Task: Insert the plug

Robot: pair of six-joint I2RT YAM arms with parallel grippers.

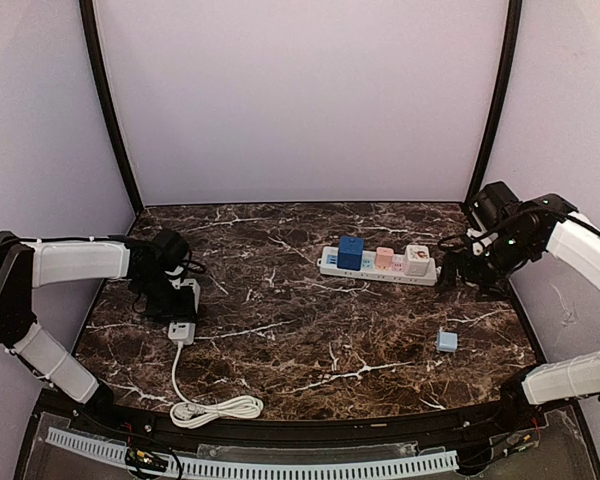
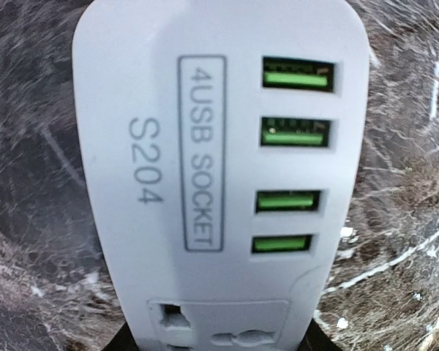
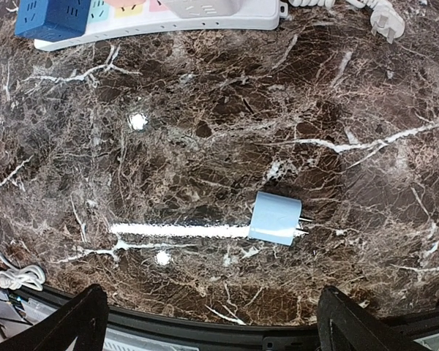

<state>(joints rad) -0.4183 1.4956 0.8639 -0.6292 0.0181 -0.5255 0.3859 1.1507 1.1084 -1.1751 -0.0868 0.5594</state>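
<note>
Marble, dark brown with white veins, tops the bench (image 1: 280,330). A small light-blue plastic plug (image 1: 447,340) lies on its side near the right edge, with nothing touching it. It is apart from the long white power strip (image 1: 378,266) in the far half. The right jaws stand wide apart and empty by the strip's right end. The left jaws flank a pale grey four-port USB socket block (image 2: 219,183) by the left edge; they pinch it. Its white cord (image 1: 220,408) coils at the near edge.

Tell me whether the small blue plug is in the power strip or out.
Out. The blue plug lies on its side on the table, prongs bare, well apart from the power strip.
</note>
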